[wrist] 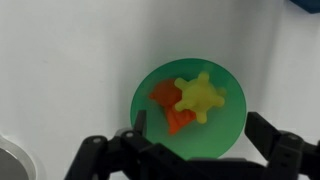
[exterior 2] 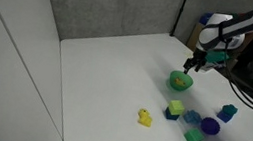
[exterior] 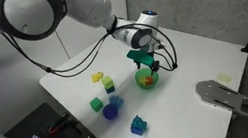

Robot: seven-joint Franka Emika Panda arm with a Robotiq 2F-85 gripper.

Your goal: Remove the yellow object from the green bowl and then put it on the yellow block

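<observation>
The green bowl (wrist: 190, 108) sits on the white table and shows in both exterior views (exterior: 146, 79) (exterior 2: 179, 82). In it lie the yellow object (wrist: 201, 97), a knobbly star-like piece, and an orange-red piece (wrist: 167, 101) beside and partly under it. My gripper (wrist: 202, 138) is open and empty, hovering straight above the bowl with a finger on each side of its near rim; it also shows in both exterior views (exterior: 141, 62) (exterior 2: 194, 63). A yellow piece (exterior: 97, 76) (exterior 2: 145, 117) lies apart on the table. A yellow-green block (exterior: 108, 84) (exterior 2: 174, 108) stands near it.
A green block (exterior: 96, 104), a purple-blue piece (exterior: 113, 108) and a blue block (exterior: 139, 125) lie toward the table's front. A grey device (exterior: 225, 98) sits at one table corner. Cables hang from the wrist near the bowl.
</observation>
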